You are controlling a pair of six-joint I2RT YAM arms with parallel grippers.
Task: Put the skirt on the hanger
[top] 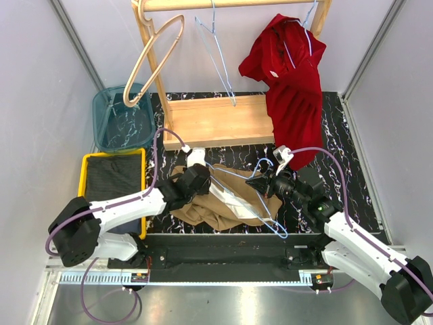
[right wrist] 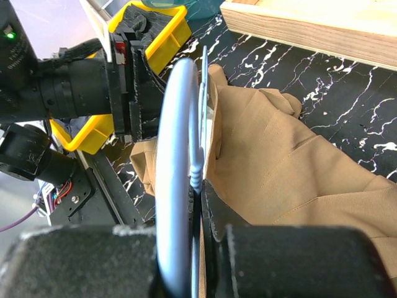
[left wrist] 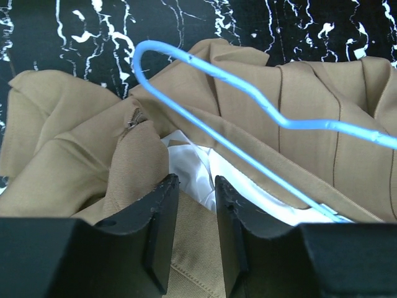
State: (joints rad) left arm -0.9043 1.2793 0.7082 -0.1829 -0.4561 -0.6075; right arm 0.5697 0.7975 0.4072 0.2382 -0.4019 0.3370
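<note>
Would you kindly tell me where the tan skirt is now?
In the top view, the tan skirt lies crumpled on the table near its front edge, centre, under the blue hanger.

No legible text, brand or number anywhere; small white tag [top: 273, 73] on red garment [top: 298, 95], toward one o'clock, unreadable.

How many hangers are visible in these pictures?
4: a wooden hanger and a wire hanger on the rail; a third hanger under the red dress; the blue hanger on the skirt, in the right tool. More could hide behind the dress.
</note>
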